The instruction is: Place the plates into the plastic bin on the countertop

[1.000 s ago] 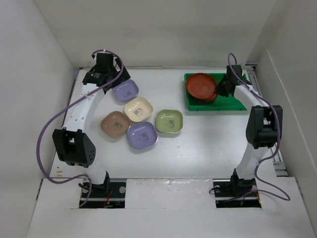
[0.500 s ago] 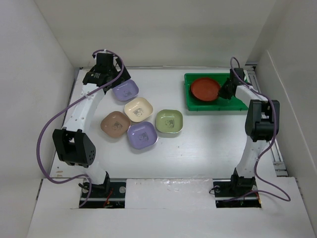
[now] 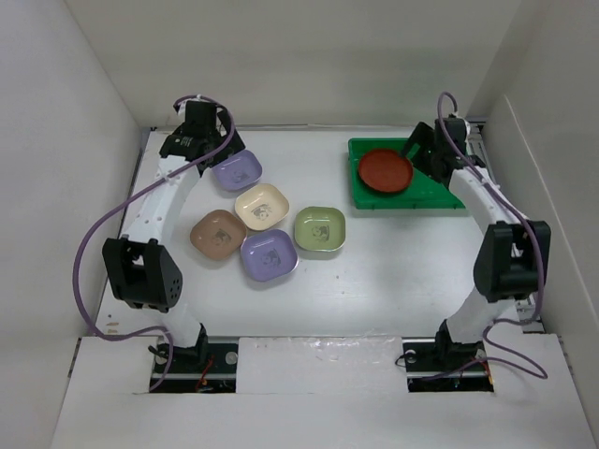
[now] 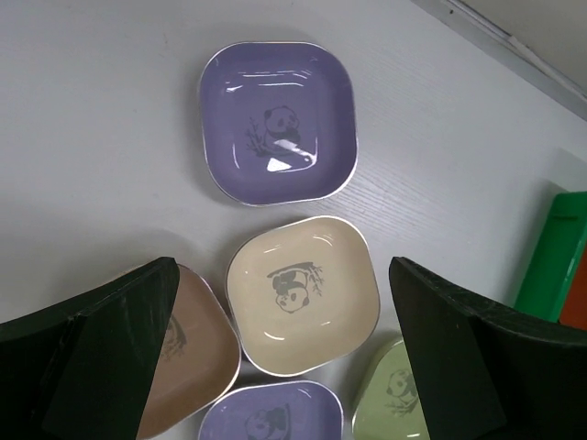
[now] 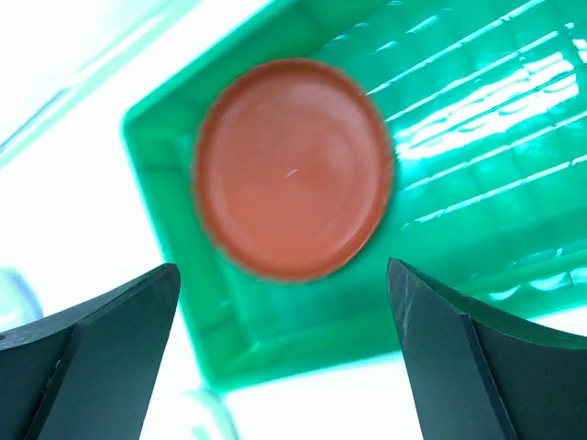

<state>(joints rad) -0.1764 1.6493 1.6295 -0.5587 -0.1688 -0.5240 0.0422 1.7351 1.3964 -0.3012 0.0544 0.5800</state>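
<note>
Right claw [image 3: 417, 150] spread wide, empty, arm stretched far over round red-orange plastic plate [image 3: 386, 169] in left end of bright green rectangular plastic bin [image 3: 440, 192]. Left claw [image 4: 282, 261] equally agape above rounded-square cream dish [image 4: 303, 293] on matte white countertop [image 3: 374, 271]. Tan-pink dish [image 4: 197, 353] half hidden behind finger. Right wrist view blurred.

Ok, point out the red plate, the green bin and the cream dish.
red plate [image 3: 386, 170], top view, centre of its face
green bin [image 3: 404, 198], top view, bare floor near its front wall
cream dish [image 4: 295, 284], left wrist view, its panda print
</note>
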